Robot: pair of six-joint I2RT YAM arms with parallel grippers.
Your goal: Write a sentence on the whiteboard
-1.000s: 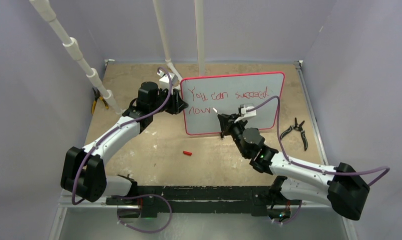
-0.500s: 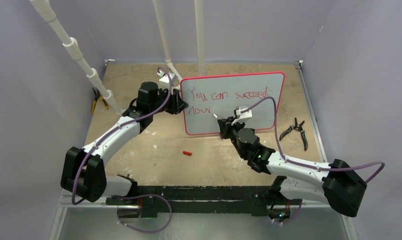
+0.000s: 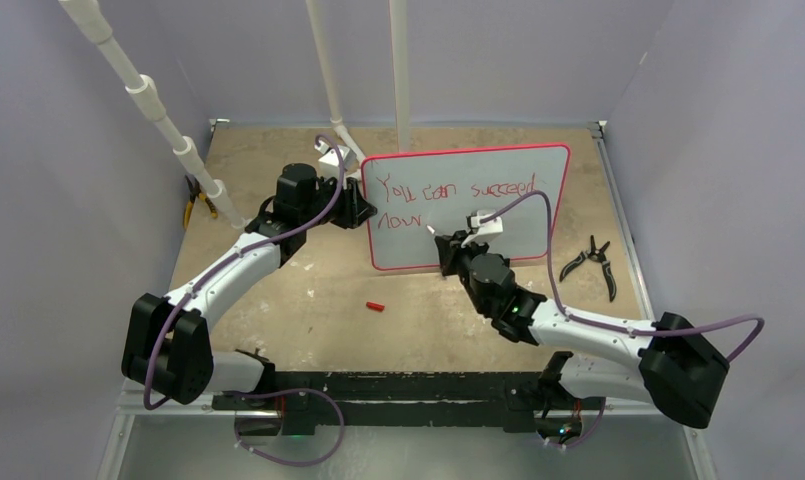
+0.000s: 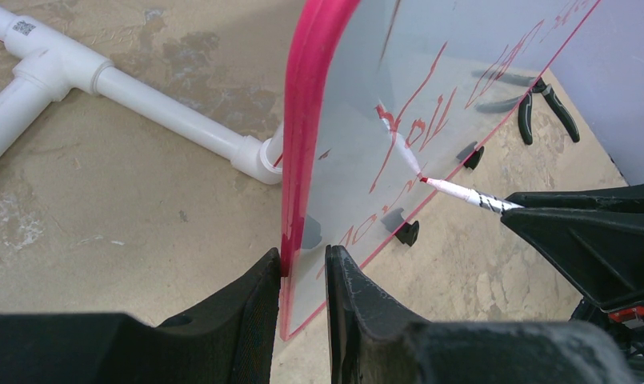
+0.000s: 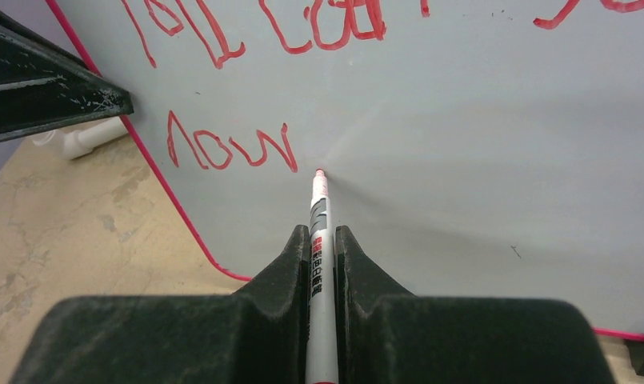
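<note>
**A:** What is the right gripper [image 5: 322,236] doing?

**B:** Its fingers are pressed together on a marker [image 5: 319,204], which runs straight out ahead of them. The red tip touches the whiteboard [image 3: 523,190].

**A:** Where on it?

**B:** Just right of the word "now", the lower line of the sentence [image 3: 448,192]. The upper line, "you can succeed", sits above the tip.

**A:** And the left gripper [image 4: 302,260]?

**B:** Clamped on the whiteboard's side edge, one finger on each face, with the red frame between them. The whiteboard stands upright and runs away from those fingers, with the lettering on the face to their right.

**A:** Anything else nearby?

**B:** A white pipe [image 4: 174,112] lies on the table [image 3: 318,330] ahead and to the left of the left fingers. Pliers [image 3: 593,262] lie off to the right gripper's right, apart from the whiteboard.
</note>
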